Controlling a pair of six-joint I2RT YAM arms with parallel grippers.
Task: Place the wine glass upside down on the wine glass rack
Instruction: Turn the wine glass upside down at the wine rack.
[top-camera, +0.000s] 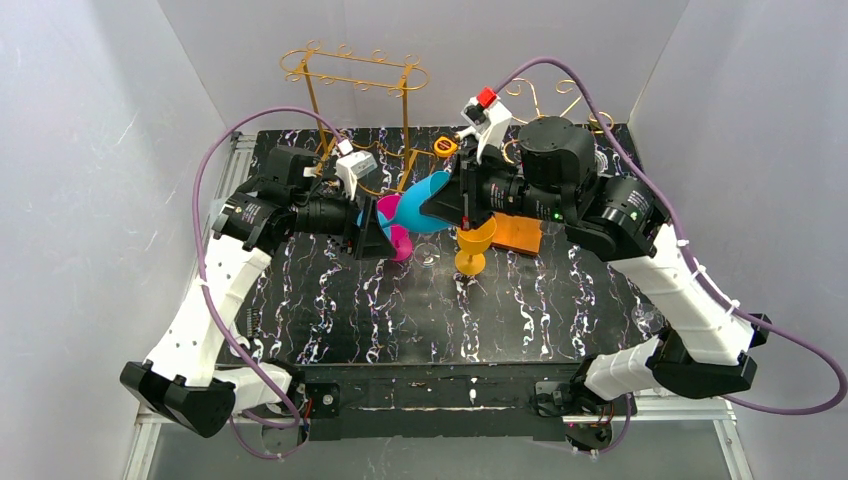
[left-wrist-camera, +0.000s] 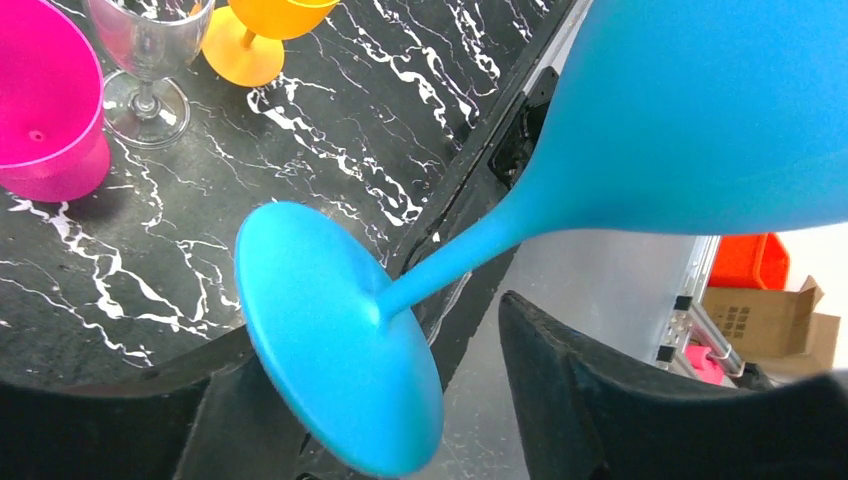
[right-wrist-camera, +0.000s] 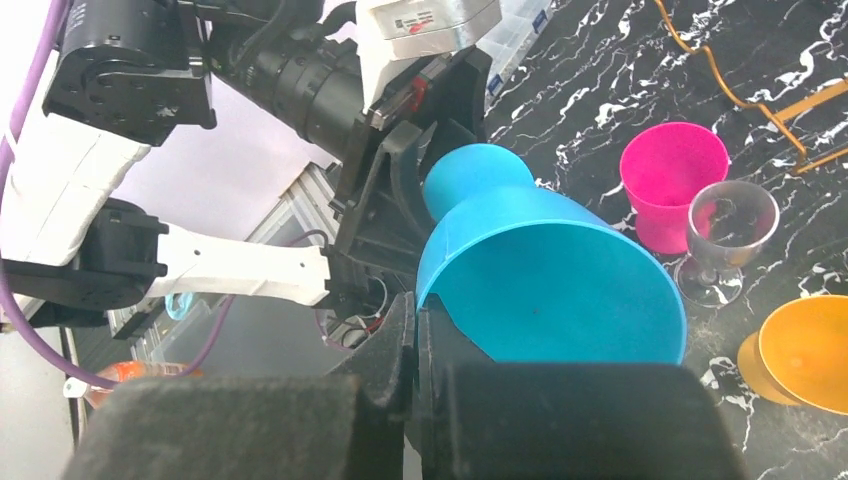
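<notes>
Mid-air handover: the right hand (right-wrist-camera: 415, 335) is pinching the blue wine glass (top-camera: 428, 198) by its rim, while the left hand (left-wrist-camera: 370, 335) is straddling the foot with jaws apart, seemingly not touching. Inverting the glass and hanging it on the rack (top-camera: 355, 78) are the 2 steps remaining.

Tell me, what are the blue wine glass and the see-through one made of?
The blue matte stemmed wine glass looks like plastic: solid colour, dull, no shine. The clear stemmed glass is see-through with bright glints: real glass or clear plastic, hard to tell.
</notes>
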